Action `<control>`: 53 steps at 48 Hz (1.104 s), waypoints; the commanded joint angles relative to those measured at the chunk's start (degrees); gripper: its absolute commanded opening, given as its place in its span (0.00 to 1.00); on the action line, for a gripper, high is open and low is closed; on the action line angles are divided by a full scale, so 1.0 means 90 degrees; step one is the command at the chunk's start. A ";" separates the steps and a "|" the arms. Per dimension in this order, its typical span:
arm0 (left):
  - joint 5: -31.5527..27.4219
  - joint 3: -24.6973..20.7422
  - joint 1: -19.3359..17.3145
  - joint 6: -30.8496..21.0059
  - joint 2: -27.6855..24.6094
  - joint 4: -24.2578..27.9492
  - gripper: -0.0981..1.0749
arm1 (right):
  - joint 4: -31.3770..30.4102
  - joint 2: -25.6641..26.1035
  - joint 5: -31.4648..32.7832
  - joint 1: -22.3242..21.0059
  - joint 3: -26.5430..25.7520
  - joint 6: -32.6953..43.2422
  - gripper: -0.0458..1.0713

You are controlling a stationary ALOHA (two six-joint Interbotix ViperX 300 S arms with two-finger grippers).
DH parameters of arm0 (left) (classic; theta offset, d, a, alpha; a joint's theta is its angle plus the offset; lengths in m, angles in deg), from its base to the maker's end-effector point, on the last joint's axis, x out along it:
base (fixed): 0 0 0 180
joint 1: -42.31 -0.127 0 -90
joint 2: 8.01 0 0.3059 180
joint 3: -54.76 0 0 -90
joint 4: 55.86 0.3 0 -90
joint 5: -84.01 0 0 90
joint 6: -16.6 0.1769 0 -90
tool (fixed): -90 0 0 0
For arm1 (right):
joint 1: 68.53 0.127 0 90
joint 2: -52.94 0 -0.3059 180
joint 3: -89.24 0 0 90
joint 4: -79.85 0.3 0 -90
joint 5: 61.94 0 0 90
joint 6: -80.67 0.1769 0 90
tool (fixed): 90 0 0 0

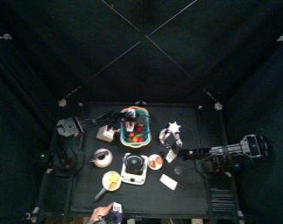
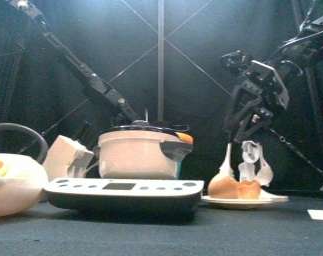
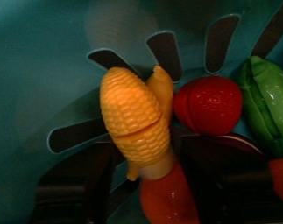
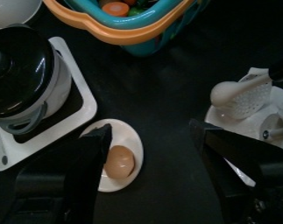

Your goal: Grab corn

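The yellow corn cob (image 3: pixel 137 118) fills the left wrist view, upright inside the teal basket (image 3: pixel 38 79). My left gripper (image 3: pixel 152 171) is open near the cob's lower end, its jaws apart and not shut on it. In the top view the left gripper (image 1: pixel 130 123) is over the orange-rimmed basket (image 1: pixel 135 137) at the table's back middle. My right gripper (image 4: pixel 150 140) is open and empty, hanging above the table between a plate and a white utensil rack. It also shows in the top view (image 1: pixel 182 154).
A red tomato (image 3: pixel 210 103), a green vegetable (image 3: pixel 267 92) and an orange-red piece (image 3: pixel 167 197) lie beside the corn. A cooker pot (image 4: pixel 21 70) on a white base, a plate with a brown egg (image 4: pixel 117 158) and a white utensil rack stand near the right gripper.
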 commanded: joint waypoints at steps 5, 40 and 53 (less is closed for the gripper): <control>0.0000 -0.0176 0.0000 -0.0020 0.0312 -0.0107 0.72 | 0.0000 0.0039 -0.0020 0.0010 -0.0088 0.0010 0.94; -0.0020 -0.0254 0.0010 -0.0010 0.0518 -0.0742 0.76 | 0.0000 0.0029 -0.0020 0.0029 -0.0059 0.0010 0.94; -0.0020 -0.0068 0.0039 -0.0010 0.0625 -0.0732 0.74 | 0.0010 0.0029 -0.0020 0.0029 -0.0059 0.0010 0.94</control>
